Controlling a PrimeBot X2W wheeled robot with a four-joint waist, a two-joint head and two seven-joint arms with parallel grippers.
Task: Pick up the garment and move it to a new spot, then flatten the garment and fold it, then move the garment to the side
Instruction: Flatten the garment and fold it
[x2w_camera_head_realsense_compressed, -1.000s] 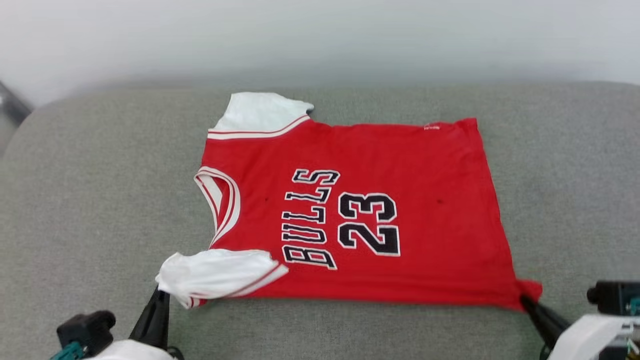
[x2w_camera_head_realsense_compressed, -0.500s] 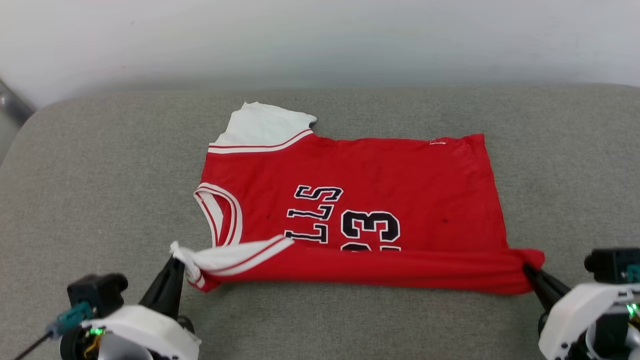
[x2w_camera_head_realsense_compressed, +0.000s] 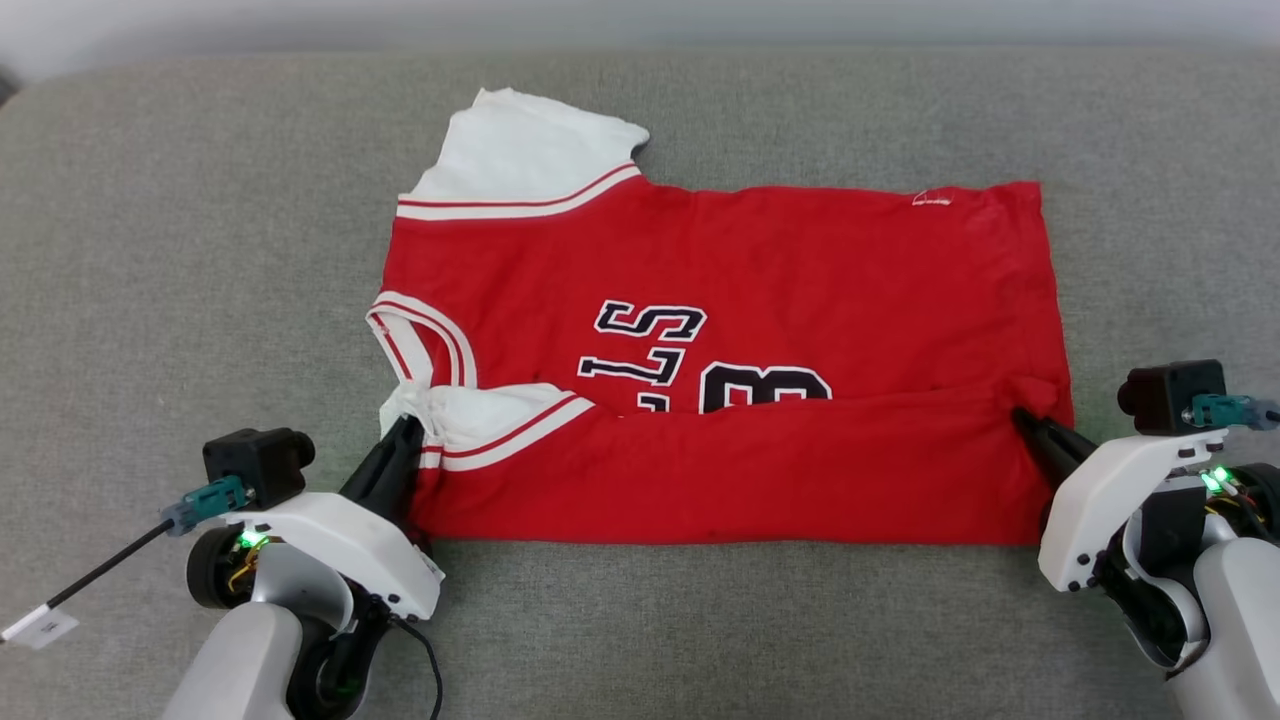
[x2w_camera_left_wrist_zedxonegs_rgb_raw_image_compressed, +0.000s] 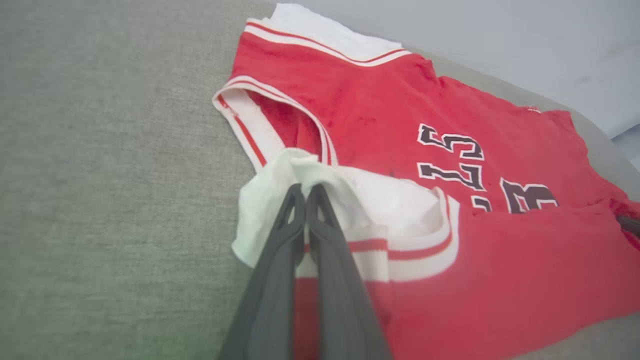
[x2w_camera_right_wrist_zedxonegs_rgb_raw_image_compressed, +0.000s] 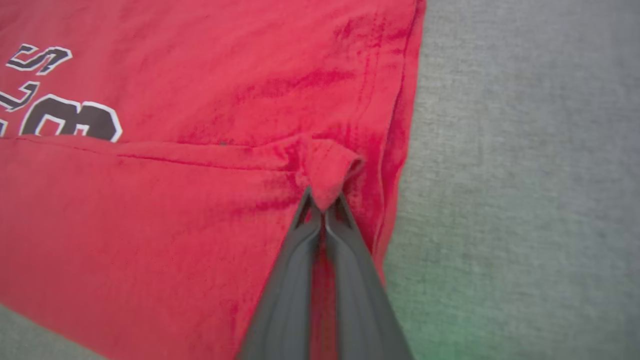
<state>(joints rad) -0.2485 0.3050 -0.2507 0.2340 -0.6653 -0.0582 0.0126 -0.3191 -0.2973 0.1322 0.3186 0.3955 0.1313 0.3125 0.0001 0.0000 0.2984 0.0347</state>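
Observation:
The garment (x2w_camera_head_realsense_compressed: 760, 270), a red jersey with white sleeves and black lettering, lies on the grey cushion with its near edge folded up over the lower part of the lettering. My left gripper (x2w_camera_head_realsense_compressed: 408, 430) is shut on the near white sleeve (x2w_camera_left_wrist_zedxonegs_rgb_raw_image_compressed: 280, 175) beside the collar. My right gripper (x2w_camera_head_realsense_compressed: 1022, 415) is shut on the red hem corner (x2w_camera_right_wrist_zedxonegs_rgb_raw_image_compressed: 327, 172) at the garment's right end. The folded flap (x2w_camera_head_realsense_compressed: 720, 470) stretches between the two grippers. The far white sleeve (x2w_camera_head_realsense_compressed: 520, 150) lies flat at the upper left.
The grey fabric cushion (x2w_camera_head_realsense_compressed: 180, 250) spreads all around the garment. A pale wall runs along its far edge (x2w_camera_left_wrist_zedxonegs_rgb_raw_image_compressed: 500, 35). A thin black cable with a white tag (x2w_camera_head_realsense_compressed: 40, 625) sticks out from the left wrist.
Both grippers have carried the garment's near edge away from me over its front, covering more of the lettering and number. The head camera has tilted down, shifting the whole picture.

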